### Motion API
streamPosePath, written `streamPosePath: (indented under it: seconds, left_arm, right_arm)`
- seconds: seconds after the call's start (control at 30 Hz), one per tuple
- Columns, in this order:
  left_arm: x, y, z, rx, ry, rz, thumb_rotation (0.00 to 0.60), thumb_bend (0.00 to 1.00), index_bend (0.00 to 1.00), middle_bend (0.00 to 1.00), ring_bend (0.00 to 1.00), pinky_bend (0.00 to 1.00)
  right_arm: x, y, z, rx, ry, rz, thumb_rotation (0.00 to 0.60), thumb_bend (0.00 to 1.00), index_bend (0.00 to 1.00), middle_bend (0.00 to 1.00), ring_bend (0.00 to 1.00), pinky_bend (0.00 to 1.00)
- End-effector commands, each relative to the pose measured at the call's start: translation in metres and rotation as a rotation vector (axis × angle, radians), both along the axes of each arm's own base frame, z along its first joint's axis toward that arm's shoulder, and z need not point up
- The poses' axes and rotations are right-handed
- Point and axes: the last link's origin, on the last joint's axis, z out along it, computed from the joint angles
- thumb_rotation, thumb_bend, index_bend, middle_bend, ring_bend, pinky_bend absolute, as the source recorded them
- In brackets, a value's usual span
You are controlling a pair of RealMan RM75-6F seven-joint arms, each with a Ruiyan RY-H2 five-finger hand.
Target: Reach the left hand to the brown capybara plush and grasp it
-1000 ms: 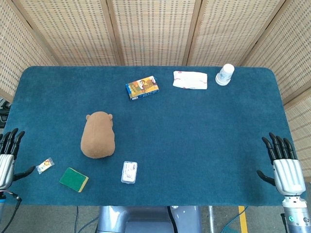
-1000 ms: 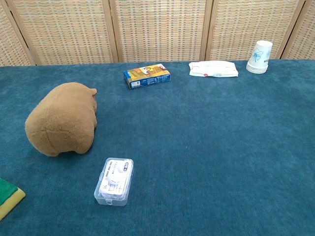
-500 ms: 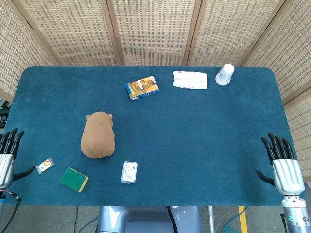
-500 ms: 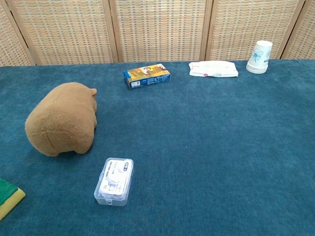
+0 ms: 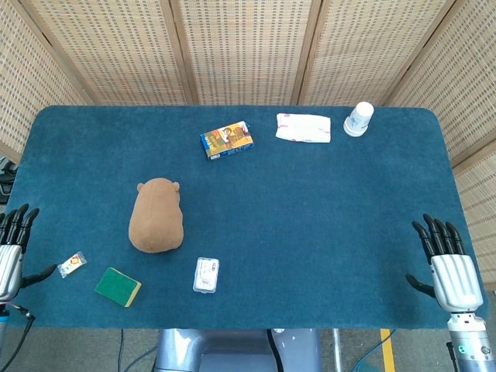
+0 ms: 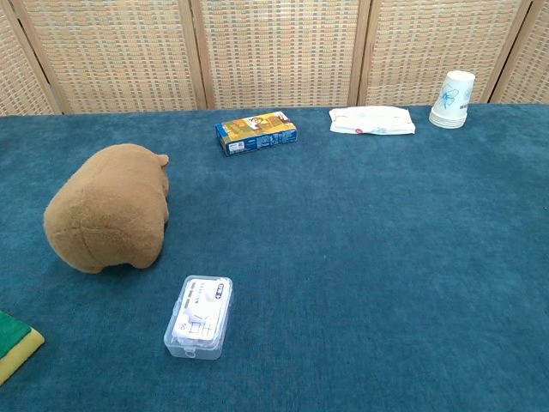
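At the table's near left edge the left hand (image 5: 11,249) hangs empty with fingers spread, well apart from the brown capybara plush (image 5: 156,216), which lies on the blue table (image 5: 310,201) with a small packet (image 5: 72,264) and a green sponge (image 5: 118,287) between them. Right of the plush sits a clear plastic case (image 5: 205,274), with a colourful box (image 5: 227,139), a tissue pack (image 5: 303,127) and paper cups (image 5: 358,118) along the far side. At the near right edge the right hand (image 5: 449,267) is likewise empty, fingers apart.

Right hand (image 5: 448,267): silver ribbed back, black fingers (image 5: 428,235), grey wrist.
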Motion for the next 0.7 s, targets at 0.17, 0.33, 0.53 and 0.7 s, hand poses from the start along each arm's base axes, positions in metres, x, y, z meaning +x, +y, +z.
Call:
streamPosePath:
  seconds: [0.17,0.33,0.53,0.7]
  left_arm:
    - [0.0,0.027,0.004,-0.057,0.022,0.024,0.6,0.21,0.07,0.0,0.0,0.0]
    - [0.011,0.055,0.012,-0.139,-0.049,0.04,0.6,0.29,0.22,0.0,0.0,0.0]
    - [0.021,0.1,0.021,-0.215,-0.101,0.078,0.6,0.34,0.32,0.0,0.0,0.0]
    - [0.027,0.129,0.022,-0.238,-0.135,0.11,0.6,0.4,0.36,0.0,0.0,0.0]
  right_arm:
    - [-0.003,-0.002,-0.001,0.006,-0.002,-0.012,0.6,0.14,0.13,0.0,0.0,0.0]
    - [-0.003,-0.003,-0.001,0.009,-0.009,-0.014,0.6,0.14,0.13,0.0,0.0,0.0]
    - [-0.006,-0.005,-0.006,0.025,-0.002,-0.025,0.6,0.14,0.13,0.0,0.0,0.0]
    - [-0.007,-0.005,-0.008,0.032,0.003,-0.029,0.6,0.14,0.13,0.0,0.0,0.0]
